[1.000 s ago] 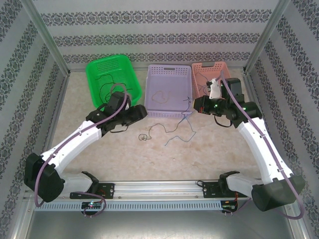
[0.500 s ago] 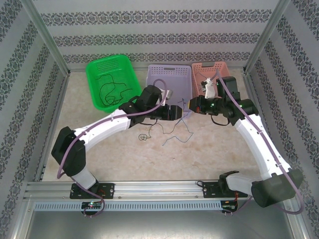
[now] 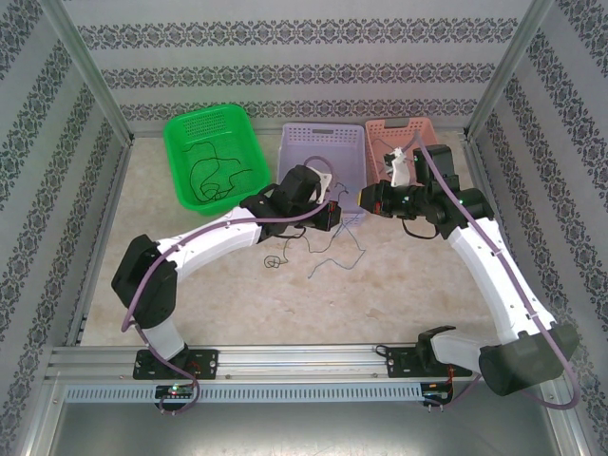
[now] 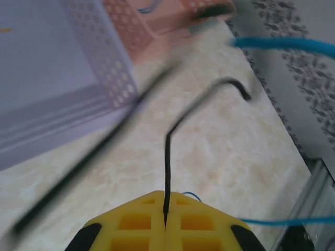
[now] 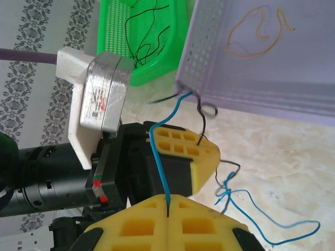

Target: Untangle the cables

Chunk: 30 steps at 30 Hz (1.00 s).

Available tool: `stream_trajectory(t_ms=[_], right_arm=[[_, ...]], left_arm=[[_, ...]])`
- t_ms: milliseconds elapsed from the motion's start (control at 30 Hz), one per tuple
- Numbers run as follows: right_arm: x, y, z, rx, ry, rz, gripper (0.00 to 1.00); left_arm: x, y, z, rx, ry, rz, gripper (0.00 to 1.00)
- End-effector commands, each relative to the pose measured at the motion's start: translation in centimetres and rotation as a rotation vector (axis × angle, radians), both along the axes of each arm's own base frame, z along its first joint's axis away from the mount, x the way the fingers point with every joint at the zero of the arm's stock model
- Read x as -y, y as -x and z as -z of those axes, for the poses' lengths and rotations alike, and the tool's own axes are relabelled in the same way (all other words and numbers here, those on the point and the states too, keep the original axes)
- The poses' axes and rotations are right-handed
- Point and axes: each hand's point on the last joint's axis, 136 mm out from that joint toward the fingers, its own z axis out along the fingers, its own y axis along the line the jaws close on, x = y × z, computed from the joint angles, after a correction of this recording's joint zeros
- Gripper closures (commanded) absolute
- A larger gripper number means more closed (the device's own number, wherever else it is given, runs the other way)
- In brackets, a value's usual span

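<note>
Robot lab test cell, looks like
Aluminium frame posts (image 3: 85,71), wallpapered panels (image 3: 304,57) boxing in a table (image 3: 380,294), mounting rail (image 3: 304,353) up front.

The table (image 3: 247,318) has a pale beige, marble-patterned top. Three walls enclose it: the far wall (image 3: 304,57), the left wall (image 3: 47,171) and the right wall (image 3: 570,161). Each carries white paper with horizontal bands of dark grey ornament. An aluminium post (image 3: 92,76) stands at the far left corner, and a second post (image 3: 508,66) at the far right. An aluminium rail (image 3: 304,356) runs along the near edge, with a white slotted strip (image 3: 285,391) and a grey metal panel (image 3: 304,432) nearer still. Lighting is even and diffuse, and shadows are soft.
</note>
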Motion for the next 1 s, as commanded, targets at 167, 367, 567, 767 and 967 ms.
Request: stream_trajectory(t_ms=[167,367,567,767,967], right_arm=[[4.7,-1.2,-4.4,0.137,0.041,0.214,1.0],[7.8,-2.6,-8.4,0.258,0.085,0.372,1.0],[10.9,-3.1,-13.2,0.387,0.125,0.525,1.0],[12.4,-3.0,-18.2,0.506,0.134,0.603,1.0],[13.7,-2.8,-22.6,0.615,0.141,0.675,1.0]], left_arm=[[-7.7,1.2,3.3,-0.083,-0.141,-0.241,1.0],[-13.7,3.5,5.7,-0.162,-0.21,-0.377,1.0],[-18.6,5.1,7.4,-0.212,-0.299,-0.488,1.0],[-22.5,6.3,8.6,-0.253,-0.376,-0.579,1.0],[-26.5,7.4,9.8,-0.304,-0.485,-0.676,1.0]])
